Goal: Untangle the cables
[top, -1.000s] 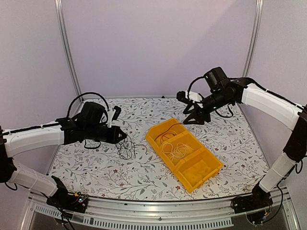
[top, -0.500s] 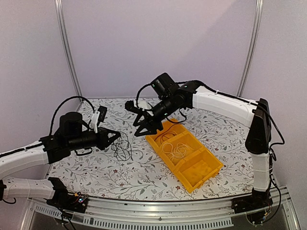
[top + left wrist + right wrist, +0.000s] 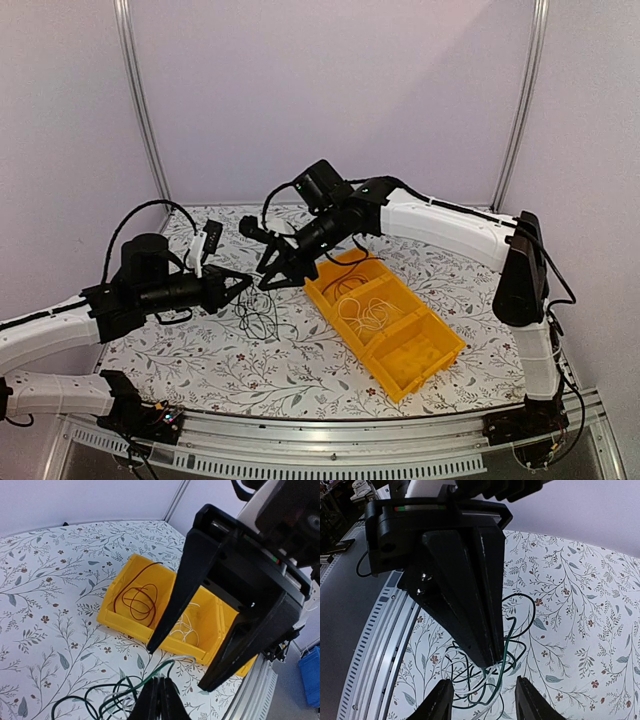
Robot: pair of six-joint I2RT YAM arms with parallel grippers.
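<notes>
A tangle of thin black, dark green and white cables (image 3: 259,316) hangs from my left gripper above the floral table, left of the yellow bin (image 3: 432,368). My left gripper (image 3: 242,284) is shut on a green and a white strand at the tangle's edge; its closed fingertips (image 3: 161,696) pinch them in the left wrist view. My right gripper (image 3: 282,277) is open and hovers just above the tangle, facing the left gripper. In the right wrist view the right gripper (image 3: 482,701) is spread over the cables (image 3: 470,685). A reddish-brown cable (image 3: 138,598) lies in the bin's far compartment and a white cable (image 3: 366,316) in the middle one.
The yellow bin (image 3: 111,616) has three compartments and lies diagonally right of centre; its near compartment holds nothing I can see. The right gripper's fingers (image 3: 172,600) fill much of the left wrist view. A metal rail (image 3: 330,462) runs along the table's near edge.
The right arm has swung left from beyond the bin's far end to just above the tangle. The left gripper has drawn back slightly, still shut on the strands.
</notes>
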